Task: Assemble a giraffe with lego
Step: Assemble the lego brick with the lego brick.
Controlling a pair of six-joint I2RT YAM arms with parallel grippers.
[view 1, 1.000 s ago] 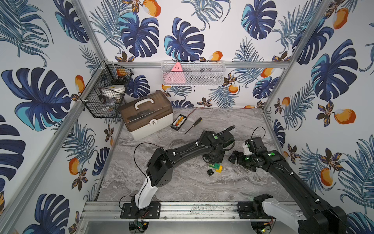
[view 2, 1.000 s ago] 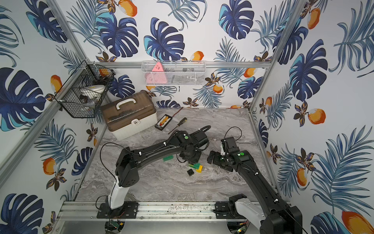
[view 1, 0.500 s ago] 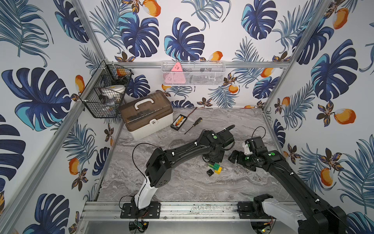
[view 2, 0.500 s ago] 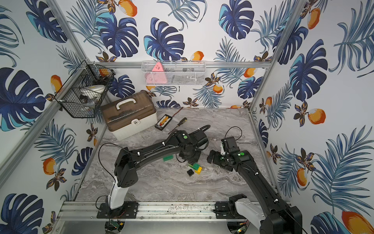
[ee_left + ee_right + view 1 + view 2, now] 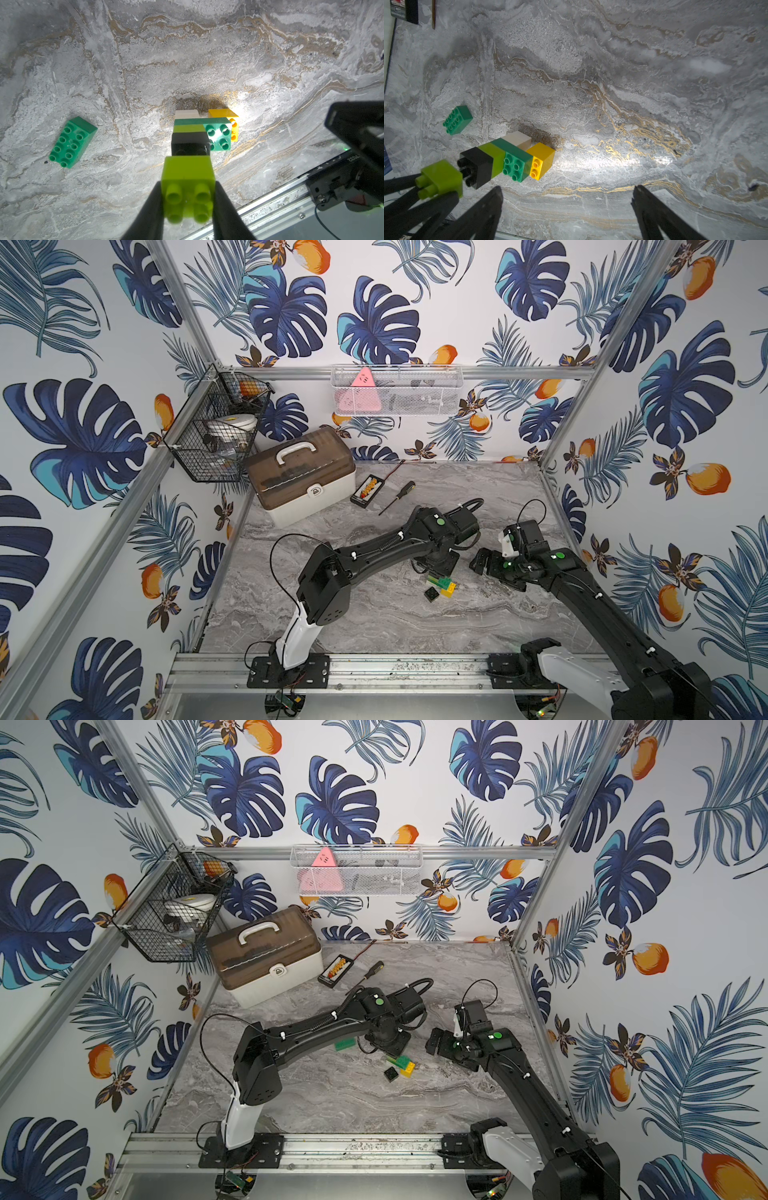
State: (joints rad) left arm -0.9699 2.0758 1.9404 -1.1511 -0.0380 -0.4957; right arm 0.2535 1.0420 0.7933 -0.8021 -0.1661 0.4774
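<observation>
- Nearest is the silver aluminium front rail [image 5: 415,668]. It carries both arm bases at the edge of the grey marble-patterned tabletop [image 5: 374,622].
- Mid-table is the giraffe [image 5: 508,158], a part-built figure of joined studded plastic bricks. A white and a yellow square sit under the two ends of a dark-green rectangle, and a lime and a black square are stacked over the white end. Whether it stands or lies on its side I cannot tell.
- The left gripper [image 5: 187,184] hangs at the figure's black end. Its jaws are clamped on the sides of a lime square plastic brick [image 5: 188,172], studs toward the wrist. The brick is just off the black studs, and contact is not discernible.
- The right gripper [image 5: 566,190] hovers near the yellow end, apart from it, jaws spread wide with nothing between them.
- Slightly farther, a loose dark-green rectangular plastic brick [image 5: 345,1044] lies alone by the left arm, its studs showing.
- Beyond are a black-handled screwdriver [image 5: 397,497] and a small black board with orange and red rows [image 5: 366,490].
- In the far left corner is a white plastic toolbox with a brown translucent lid [image 5: 299,477].
- Farthest, a black wire basket [image 5: 199,456] hangs on the left wall. A white mesh basket [image 5: 436,398] hangs on the back rail.
</observation>
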